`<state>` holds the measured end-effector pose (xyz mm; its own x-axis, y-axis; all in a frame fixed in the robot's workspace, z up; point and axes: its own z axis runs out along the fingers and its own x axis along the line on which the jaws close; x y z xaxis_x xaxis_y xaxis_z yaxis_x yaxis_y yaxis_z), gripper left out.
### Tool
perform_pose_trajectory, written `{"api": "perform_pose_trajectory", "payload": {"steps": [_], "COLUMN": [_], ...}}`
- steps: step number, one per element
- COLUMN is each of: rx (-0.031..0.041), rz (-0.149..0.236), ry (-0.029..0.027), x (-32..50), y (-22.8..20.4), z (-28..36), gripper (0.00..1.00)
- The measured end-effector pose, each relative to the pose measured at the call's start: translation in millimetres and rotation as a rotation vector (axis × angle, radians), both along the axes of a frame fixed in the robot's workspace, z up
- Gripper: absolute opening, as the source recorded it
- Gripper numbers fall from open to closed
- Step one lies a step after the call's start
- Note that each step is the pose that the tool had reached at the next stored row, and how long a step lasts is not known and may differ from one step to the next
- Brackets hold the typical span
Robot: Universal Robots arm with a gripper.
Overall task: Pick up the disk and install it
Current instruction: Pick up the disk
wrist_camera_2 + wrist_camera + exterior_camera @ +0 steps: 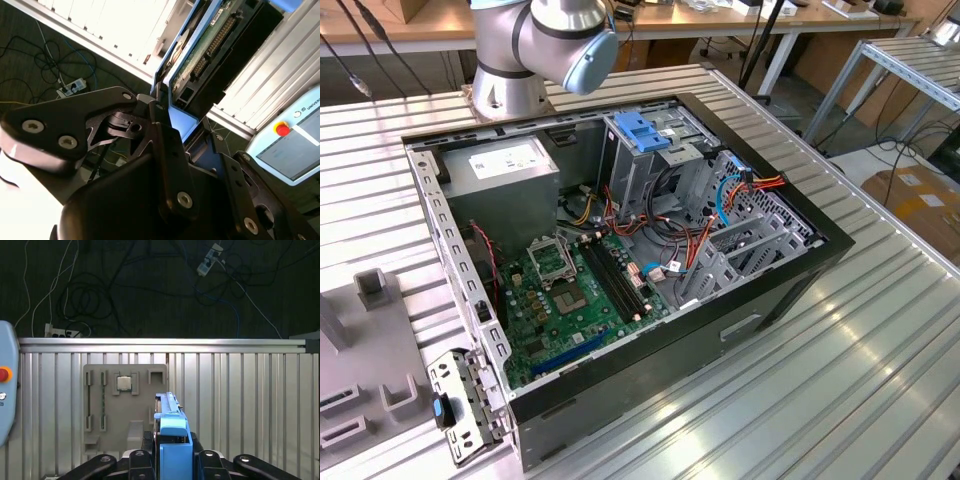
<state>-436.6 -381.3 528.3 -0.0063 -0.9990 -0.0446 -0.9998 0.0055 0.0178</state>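
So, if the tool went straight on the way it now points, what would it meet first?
Likely the ribbed metal table, beside the grey parts tray; the held disk would touch first. Depth unclear.

In the first wrist view the disk (172, 427) shows a bright blue side rail between the matt black links of the gripper (172, 457), against a table (240, 390) of ribbed silver metal and a plain grey fixture plate (130, 410); in the second wrist view its circuit board (212, 42) is green. In the exterior view the computer case (760, 300) is black, with a green motherboard (555, 300), a grey power supply (500, 175) bearing a white sticker, a cage (642, 130) topped light blue and orange and blue cables (760, 184), while the arm (550, 40) is silver-grey with a pale blue cap
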Motion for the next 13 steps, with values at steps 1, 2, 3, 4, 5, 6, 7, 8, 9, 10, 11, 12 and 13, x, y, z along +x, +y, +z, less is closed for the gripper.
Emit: {"api": "perform_pose_trajectory", "payload": {"steps": [1, 2, 3, 4, 5, 6, 7, 8, 9, 10, 11, 12, 13], "rx": [0.0000, 0.0000, 0.0000, 0.0000, 0.0000, 0.0001, 0.0000, 0.0000, 0.0000, 0.0000, 0.0000, 0.0000, 0.0000], "rz": [0.000, 0.000, 0.000, 0.000, 0.000, 0.000, 0.000, 0.000, 0.000, 0.000, 0.000, 0.000, 0.000], "ry": [0.0001, 0.0000, 0.0000, 0.0001, 0.0000, 0.0000, 0.0001, 0.0000, 0.0001, 0.0000, 0.0000, 0.0001, 0.0000], "x": [0.5, 1.1, 1.6, 2.3, 2.9, 3.5, 4.2, 4.7, 5.5, 5.9, 6.6, 7.4, 8.4], "y": [0.0, 0.0, 0.0, 0.0, 0.0, 0.0, 0.0, 0.0, 0.0, 0.0, 0.0, 0.0, 0.0], "z": [0.0, 0.0, 0.0, 0.0, 0.0, 0.0, 0.1, 0.0, 0.1, 0.0, 0.0, 0.1, 0.0], "gripper": [0.37, 0.37, 0.37, 0.37, 0.37, 0.37, 0.37, 0.37, 0.37, 0.37, 0.37, 0.37, 0.37]}}
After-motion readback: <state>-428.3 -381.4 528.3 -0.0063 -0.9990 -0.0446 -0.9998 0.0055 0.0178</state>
